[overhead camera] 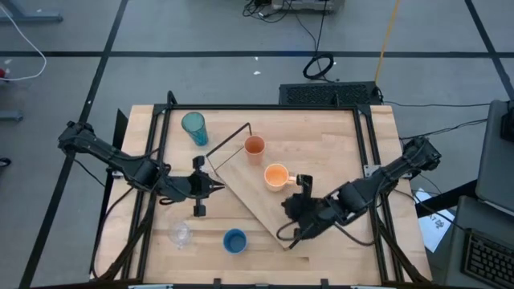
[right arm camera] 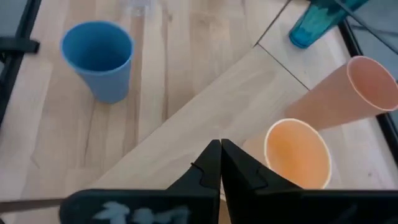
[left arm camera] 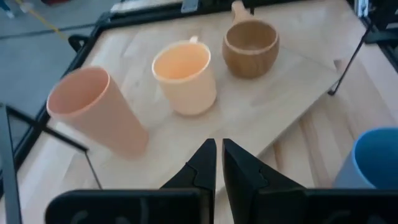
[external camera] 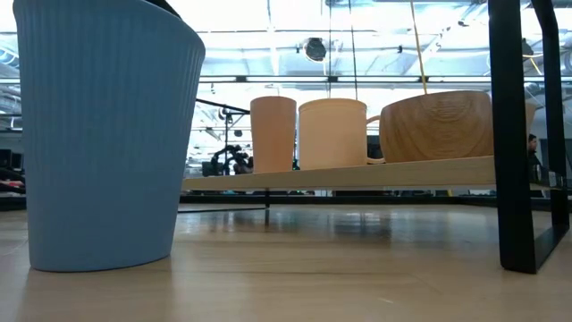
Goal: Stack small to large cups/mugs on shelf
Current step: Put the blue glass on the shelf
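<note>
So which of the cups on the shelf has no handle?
The small orange cup, at the end of the row; the orange mug and tan mug both have handles.

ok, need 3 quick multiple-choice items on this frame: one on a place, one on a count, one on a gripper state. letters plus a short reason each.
1. Where does the teal tumbler stand?
A) on the shelf
B) on the table, off the shelf
C) in a gripper

2. How many cups stand on the shelf?
A) one
B) three
C) five

3. How is the right gripper?
A) shut, empty
B) wide open
C) shut on the blue cup

Answers:
1 B: the high view shows it on the tabletop beyond the board's far end.
2 B: the left wrist view shows the orange cup, orange mug and tan mug on it.
3 A: its fingers meet with nothing between them; the blue cup stands apart.
</note>
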Controlling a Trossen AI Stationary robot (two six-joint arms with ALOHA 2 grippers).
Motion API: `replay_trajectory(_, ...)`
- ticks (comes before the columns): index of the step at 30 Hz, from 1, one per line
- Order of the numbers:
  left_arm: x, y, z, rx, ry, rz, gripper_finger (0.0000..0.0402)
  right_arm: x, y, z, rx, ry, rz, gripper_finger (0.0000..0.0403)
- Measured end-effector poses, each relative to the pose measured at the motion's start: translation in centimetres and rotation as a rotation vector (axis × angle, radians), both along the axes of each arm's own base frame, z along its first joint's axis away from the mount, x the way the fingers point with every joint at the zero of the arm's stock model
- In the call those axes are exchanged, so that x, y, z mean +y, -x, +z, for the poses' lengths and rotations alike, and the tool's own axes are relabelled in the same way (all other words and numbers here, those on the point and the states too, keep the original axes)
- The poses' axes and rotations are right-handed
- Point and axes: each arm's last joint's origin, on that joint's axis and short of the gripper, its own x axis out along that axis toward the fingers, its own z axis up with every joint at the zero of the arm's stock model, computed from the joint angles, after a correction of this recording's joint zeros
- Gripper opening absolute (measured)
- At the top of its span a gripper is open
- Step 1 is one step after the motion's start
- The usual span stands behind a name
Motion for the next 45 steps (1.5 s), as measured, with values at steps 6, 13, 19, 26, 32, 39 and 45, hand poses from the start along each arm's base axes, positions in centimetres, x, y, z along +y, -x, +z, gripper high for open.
replay_trajectory(6,0.5,1.2,0.8,-0.016,0.037,0.018,0.0031,0.7,0.9,-1.6,-0.017,-0.007,0.026,0.0000)
replay_trajectory(13,1.7,2.6,4.4,0.037,0.029,0.034,0.0031,0.8,2.5,-2.9,-0.103,-0.066,0.051,0.0000)
replay_trajectory(19,3.1,3.7,8.5,0.134,-0.001,0.082,0.0031,0.7,4.3,-3.8,-0.221,-0.042,0.062,0.0000)
replay_trajectory(26,5.5,4.7,12.3,0.226,-0.030,0.191,0.0031,0.5,6.6,-4.4,-0.331,-0.049,0.081,0.0000)
replay_trajectory(32,7.6,4.9,13.3,0.345,-0.124,0.221,0.0031,0.5,8.4,-4.1,-0.394,0.001,0.056,0.0000)
replay_trajectory(39,10.2,3.8,12.4,0.502,-0.242,0.268,0.0085,0.6,9.3,-4.7,-0.461,0.006,0.069,0.0000)
replay_trajectory(45,12.3,2.7,11.4,0.628,-0.272,0.261,0.0159,0.5,9.3,-5.0,-0.526,-0.015,0.085,0.0000)
